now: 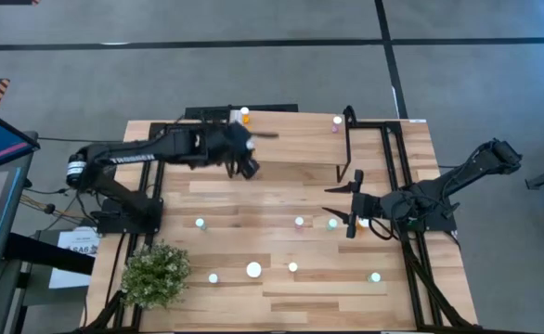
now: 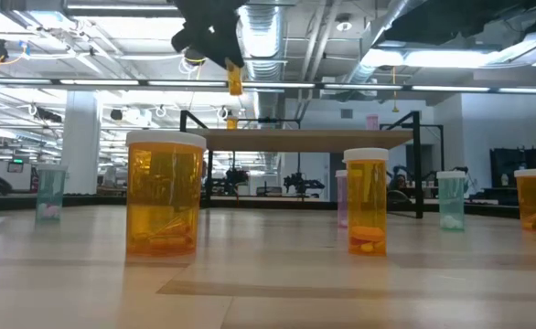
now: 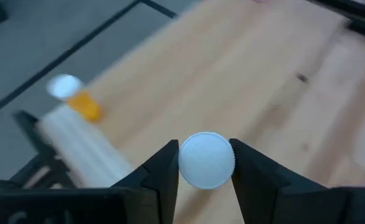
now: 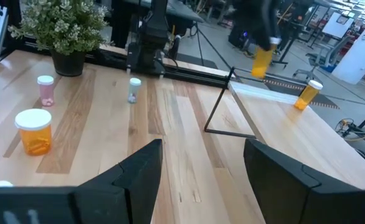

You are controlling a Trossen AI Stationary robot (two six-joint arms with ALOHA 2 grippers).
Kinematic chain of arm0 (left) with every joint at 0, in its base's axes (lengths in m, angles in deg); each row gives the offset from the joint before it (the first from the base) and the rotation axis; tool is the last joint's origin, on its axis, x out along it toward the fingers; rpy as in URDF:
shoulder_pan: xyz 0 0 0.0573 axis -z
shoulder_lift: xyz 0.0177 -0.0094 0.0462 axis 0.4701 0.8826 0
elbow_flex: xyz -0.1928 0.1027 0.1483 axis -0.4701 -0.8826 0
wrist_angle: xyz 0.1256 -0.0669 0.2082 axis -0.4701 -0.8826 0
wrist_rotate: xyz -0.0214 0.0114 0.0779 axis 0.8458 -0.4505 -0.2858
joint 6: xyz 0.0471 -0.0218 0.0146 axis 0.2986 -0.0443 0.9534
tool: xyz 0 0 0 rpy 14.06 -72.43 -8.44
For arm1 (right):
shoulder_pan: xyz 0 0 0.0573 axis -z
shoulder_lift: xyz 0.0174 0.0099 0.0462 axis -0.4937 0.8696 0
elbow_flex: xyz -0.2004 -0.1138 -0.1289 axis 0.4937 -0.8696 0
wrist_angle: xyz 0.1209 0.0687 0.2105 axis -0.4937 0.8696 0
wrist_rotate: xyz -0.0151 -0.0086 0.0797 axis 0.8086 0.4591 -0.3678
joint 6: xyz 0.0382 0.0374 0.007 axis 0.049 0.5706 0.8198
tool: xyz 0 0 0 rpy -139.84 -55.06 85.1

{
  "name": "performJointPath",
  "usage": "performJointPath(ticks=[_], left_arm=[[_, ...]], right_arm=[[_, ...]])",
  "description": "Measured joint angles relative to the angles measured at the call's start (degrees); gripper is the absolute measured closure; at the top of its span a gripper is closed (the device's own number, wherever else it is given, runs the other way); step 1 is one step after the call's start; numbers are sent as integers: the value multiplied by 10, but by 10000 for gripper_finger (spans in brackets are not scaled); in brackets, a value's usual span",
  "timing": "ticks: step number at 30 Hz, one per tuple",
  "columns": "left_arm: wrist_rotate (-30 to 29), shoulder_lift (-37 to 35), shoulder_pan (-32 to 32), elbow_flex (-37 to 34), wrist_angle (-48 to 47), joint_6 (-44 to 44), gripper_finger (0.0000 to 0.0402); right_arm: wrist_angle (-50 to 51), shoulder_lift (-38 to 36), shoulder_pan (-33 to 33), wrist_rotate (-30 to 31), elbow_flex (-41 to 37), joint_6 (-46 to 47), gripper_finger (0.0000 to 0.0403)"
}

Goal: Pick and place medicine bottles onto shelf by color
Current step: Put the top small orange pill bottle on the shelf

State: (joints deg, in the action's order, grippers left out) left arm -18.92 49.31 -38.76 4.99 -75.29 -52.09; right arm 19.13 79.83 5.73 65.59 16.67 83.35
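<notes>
Big orange bottle [image 2: 165, 193] sits closest to you; your left gripper [image 3: 204, 177] clamps a white-capped orange bottle [image 3: 207, 160] above the shelf [image 1: 291, 144], right gripper [image 4: 198, 165] hangs released.

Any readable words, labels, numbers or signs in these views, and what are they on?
None can be read.
Left arm: pale lettering along it, too small to read.
Paper sheet under the left arm's base: dark print, too blurred.
Orange bottle and the others: no label visible.
</notes>
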Motion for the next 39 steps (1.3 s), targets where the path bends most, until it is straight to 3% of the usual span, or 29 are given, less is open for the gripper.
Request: performJointPath(ticks=[3,10,18,39], left_arm=[[4,0,-42,4,6,1,286],[79,27,-117,3,-3,10,285],[80,74,-144,3,10,28,285],[68,100,-180,3,55,58,285]], right_arm=[[1,0,0,0,0,0,154],[0,0,0,0,0,0,154],[0,0,0,0,0,0,154],[1,0,0,0,0,0,154]])
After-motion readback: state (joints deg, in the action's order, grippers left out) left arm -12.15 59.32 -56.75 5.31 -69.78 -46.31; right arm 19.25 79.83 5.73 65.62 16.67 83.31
